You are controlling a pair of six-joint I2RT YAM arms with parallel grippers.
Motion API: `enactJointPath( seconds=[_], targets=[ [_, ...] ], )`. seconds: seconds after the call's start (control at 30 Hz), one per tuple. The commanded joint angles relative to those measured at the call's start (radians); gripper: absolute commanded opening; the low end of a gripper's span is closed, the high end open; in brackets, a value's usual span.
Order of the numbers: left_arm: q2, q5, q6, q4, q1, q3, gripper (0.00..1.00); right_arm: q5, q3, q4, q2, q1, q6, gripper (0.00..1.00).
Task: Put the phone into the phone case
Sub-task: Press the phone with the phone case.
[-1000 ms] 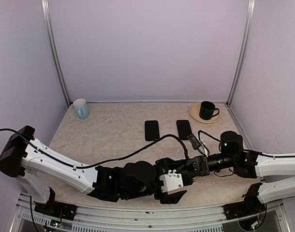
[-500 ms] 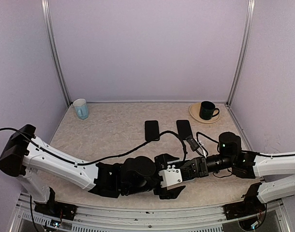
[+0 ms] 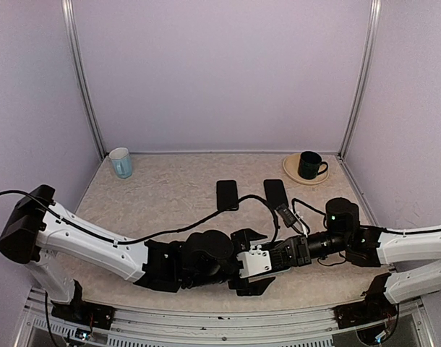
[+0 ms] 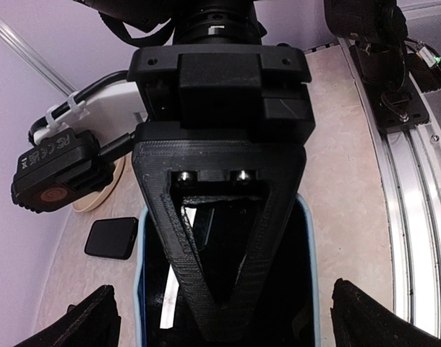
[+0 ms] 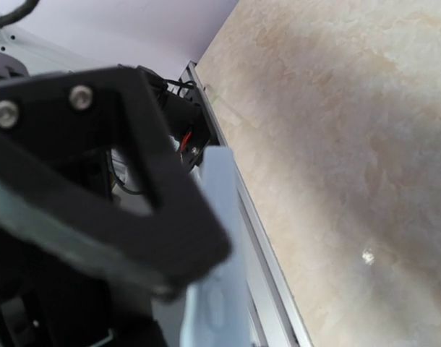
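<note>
The left gripper (image 3: 251, 262) is held wide open around the phone case (image 5: 219, 289), apparently to receive it. The case is pinched in the closed right gripper (image 4: 220, 318), presented for handover. Two dark slabs (image 3: 227, 194) (image 3: 275, 193) are noted flat on the table (image 3: 163, 195) beyond, untouched; the phone is already in the case.

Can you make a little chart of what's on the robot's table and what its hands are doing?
Right gripper: shut on light blue phone case
Left gripper: open, fingers either side of the case
Lying flat: two dark slabs
Back left: pale blue mug
Back right: dark mug on saucer
</note>
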Motion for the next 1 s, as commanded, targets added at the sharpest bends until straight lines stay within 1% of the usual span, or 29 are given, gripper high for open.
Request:
enactJointPath(
  seconds=[0.0, 0.17, 0.4, 0.57, 0.73, 0.87, 0.97],
  targets=[
    [0.018, 0.025, -0.001, -0.023, 0.008, 0.042, 0.99, -0.032, 0.02, 0.077, 0.001, 0.01, -0.009, 0.0],
    [0.036, 0.014, -0.006, -0.061, 0.013, 0.071, 0.99, -0.038, 0.03, 0.077, 0.003, 0.01, -0.013, 0.0],
    [0.039, 0.053, -0.015, -0.068, 0.015, 0.074, 0.99, -0.041, 0.03, 0.084, 0.015, 0.011, -0.011, 0.0],
    [0.041, 0.067, -0.017, -0.081, 0.015, 0.078, 0.95, -0.046, 0.032, 0.089, 0.011, 0.011, -0.009, 0.0],
    [0.046, 0.059, -0.018, -0.092, 0.015, 0.087, 0.87, -0.048, 0.036, 0.09, 0.005, 0.011, -0.011, 0.0],
    [0.053, 0.053, -0.023, -0.097, 0.015, 0.093, 0.78, -0.047, 0.036, 0.098, 0.011, 0.011, -0.005, 0.0],
    [0.049, 0.05, -0.027, -0.087, 0.014, 0.086, 0.74, -0.049, 0.034, 0.108, 0.014, 0.011, 0.005, 0.0]
  ],
)
